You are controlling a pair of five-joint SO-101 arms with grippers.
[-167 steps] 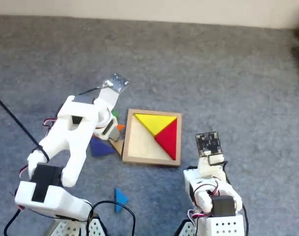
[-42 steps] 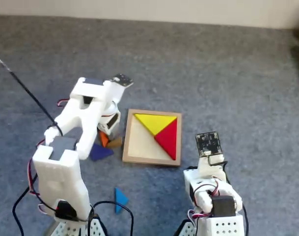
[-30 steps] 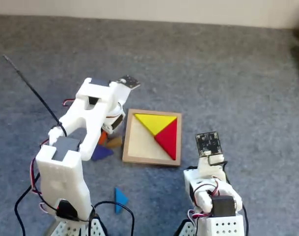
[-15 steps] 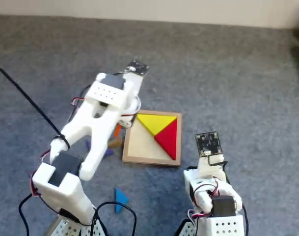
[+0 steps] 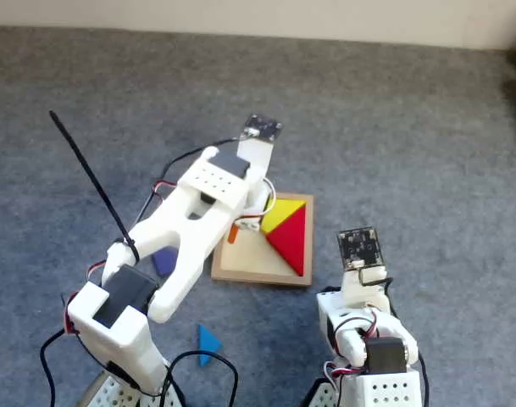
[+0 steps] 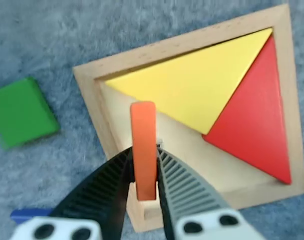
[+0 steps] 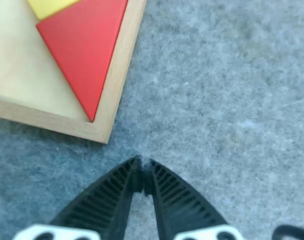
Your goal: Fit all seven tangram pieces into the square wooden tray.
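Nearby, a green square (image 6: 22,112) lies beside the tray (image 6: 181,46).

Soft, even light throughout, with only faint shadows.

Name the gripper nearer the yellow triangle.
Left. The left gripper, holding the orange piece, hangs over the tray beside the yellow triangle; the right gripper is over carpet outside the tray.
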